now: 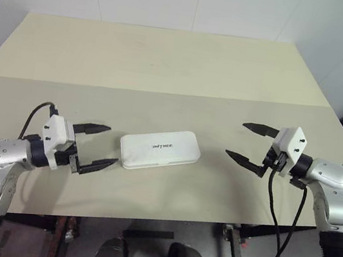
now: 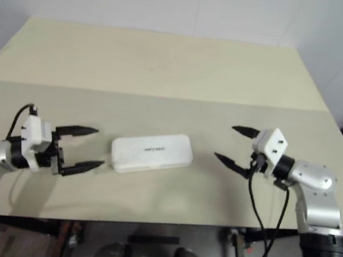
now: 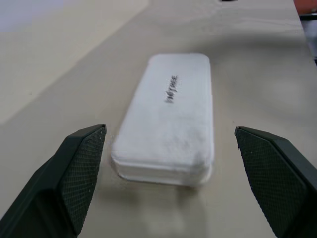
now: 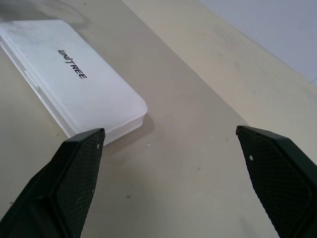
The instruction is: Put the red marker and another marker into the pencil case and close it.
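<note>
The white pencil case (image 1: 159, 149) lies shut and flat on the table's middle, its dark lettering facing up. My left gripper (image 1: 104, 147) hovers just off the case's left end, open, nothing between its fingers; that end of the pencil case (image 3: 171, 119) sits straight ahead in the left wrist view. My right gripper (image 1: 243, 141) stands open a short way off the case's right end, also holding nothing. Most of the pencil case (image 4: 74, 82) shows in the right wrist view. The red marker and the other marker are out of view.
The beige table (image 1: 169, 63) stretches far behind the case, with a seam across it. Its front edge (image 1: 164, 215) runs close below both arms. A black cable (image 1: 278, 237) hangs from the right wrist past that edge.
</note>
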Action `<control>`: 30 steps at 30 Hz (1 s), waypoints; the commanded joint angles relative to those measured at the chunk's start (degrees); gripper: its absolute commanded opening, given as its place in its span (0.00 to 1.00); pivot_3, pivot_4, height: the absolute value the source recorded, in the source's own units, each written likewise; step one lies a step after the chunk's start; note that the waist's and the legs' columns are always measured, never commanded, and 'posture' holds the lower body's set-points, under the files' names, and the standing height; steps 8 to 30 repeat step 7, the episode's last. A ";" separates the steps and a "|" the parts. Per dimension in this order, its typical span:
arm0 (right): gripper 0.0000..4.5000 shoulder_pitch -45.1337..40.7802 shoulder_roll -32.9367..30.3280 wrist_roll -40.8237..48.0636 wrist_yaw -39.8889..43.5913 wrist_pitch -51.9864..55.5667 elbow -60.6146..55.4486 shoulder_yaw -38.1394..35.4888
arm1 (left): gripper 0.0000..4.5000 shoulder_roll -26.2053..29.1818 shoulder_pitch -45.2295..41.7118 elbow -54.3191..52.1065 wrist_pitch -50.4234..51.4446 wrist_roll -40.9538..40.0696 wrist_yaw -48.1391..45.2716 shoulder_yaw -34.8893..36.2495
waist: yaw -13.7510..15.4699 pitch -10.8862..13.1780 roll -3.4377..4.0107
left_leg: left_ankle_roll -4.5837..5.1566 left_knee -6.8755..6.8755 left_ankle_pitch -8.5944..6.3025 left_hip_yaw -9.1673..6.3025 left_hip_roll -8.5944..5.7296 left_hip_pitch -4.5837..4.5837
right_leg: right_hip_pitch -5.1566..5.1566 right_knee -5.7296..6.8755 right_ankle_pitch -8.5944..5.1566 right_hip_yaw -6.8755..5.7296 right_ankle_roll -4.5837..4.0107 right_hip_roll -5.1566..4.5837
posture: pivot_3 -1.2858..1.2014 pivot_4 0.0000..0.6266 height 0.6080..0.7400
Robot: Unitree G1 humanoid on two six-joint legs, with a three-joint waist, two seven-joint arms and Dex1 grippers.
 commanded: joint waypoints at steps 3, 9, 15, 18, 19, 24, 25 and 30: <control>1.00 3.44 -0.91 1.82 -0.27 1.22 -4.70 -2.46 | 0.99 -0.93 -1.77 0.64 -2.26 -0.47 1.77 0.89 | -0.01 0.00 0.00 | -0.01 0.00 -0.01 0.03 -0.01 0.00 | 0.01 -0.03 0.01 0.01 0.02 0.00 | 0.52 0.24 1.00; 1.00 4.04 -0.49 2.04 -0.58 1.29 -4.77 -2.79 | 0.99 -1.19 -1.10 -0.78 -1.96 -0.42 2.28 0.26 | -0.22 0.00 0.00 | 0.01 0.02 -0.02 0.07 0.00 0.01 | 0.00 -0.02 0.01 0.03 0.03 0.01 | 0.52 0.24 1.00; 1.00 4.04 -0.49 2.04 -0.58 1.29 -4.77 -2.79 | 0.99 -1.19 -1.10 -0.78 -1.96 -0.42 2.28 0.26 | -0.22 0.00 0.00 | 0.01 0.02 -0.02 0.07 0.00 0.01 | 0.00 -0.02 0.01 0.03 0.03 0.01 | 0.52 0.24 1.00; 1.00 4.04 -0.49 2.04 -0.58 1.29 -4.77 -2.79 | 0.99 -1.19 -1.10 -0.78 -1.96 -0.42 2.28 0.26 | -0.22 0.00 0.00 | 0.01 0.02 -0.02 0.07 0.00 0.01 | 0.00 -0.02 0.01 0.03 0.03 0.01 | 0.52 0.24 1.00; 1.00 4.04 -0.49 2.04 -0.58 1.29 -4.77 -2.79 | 0.99 -1.19 -1.10 -0.78 -1.96 -0.42 2.28 0.26 | -0.22 0.00 0.00 | 0.01 0.02 -0.02 0.07 0.00 0.01 | 0.00 -0.02 0.01 0.03 0.03 0.01 | 0.52 0.24 1.00; 1.00 4.04 -0.49 2.04 -0.58 1.29 -4.77 -2.79 | 0.99 -1.19 -1.10 -0.78 -1.96 -0.42 2.28 0.26 | -0.22 0.00 0.00 | 0.01 0.02 -0.02 0.07 0.00 0.01 | 0.00 -0.02 0.01 0.03 0.03 0.01 | 0.52 0.24 1.00; 1.00 4.04 -0.49 2.04 -0.58 1.29 -4.77 -2.79 | 0.99 -1.19 -1.10 -0.78 -1.96 -0.42 2.28 0.26 | -0.22 0.00 0.00 | 0.01 0.02 -0.02 0.07 0.00 0.01 | 0.00 -0.02 0.01 0.03 0.03 0.01 | 0.52 0.24 1.00; 1.00 4.04 -0.49 2.04 -0.58 1.29 -4.77 -2.79 | 0.99 -1.19 -1.10 -0.78 -1.96 -0.42 2.28 0.26 | -0.22 0.00 0.00 | 0.01 0.02 -0.02 0.07 0.00 0.01 | 0.00 -0.02 0.01 0.03 0.03 0.01 | 0.52 0.24 1.00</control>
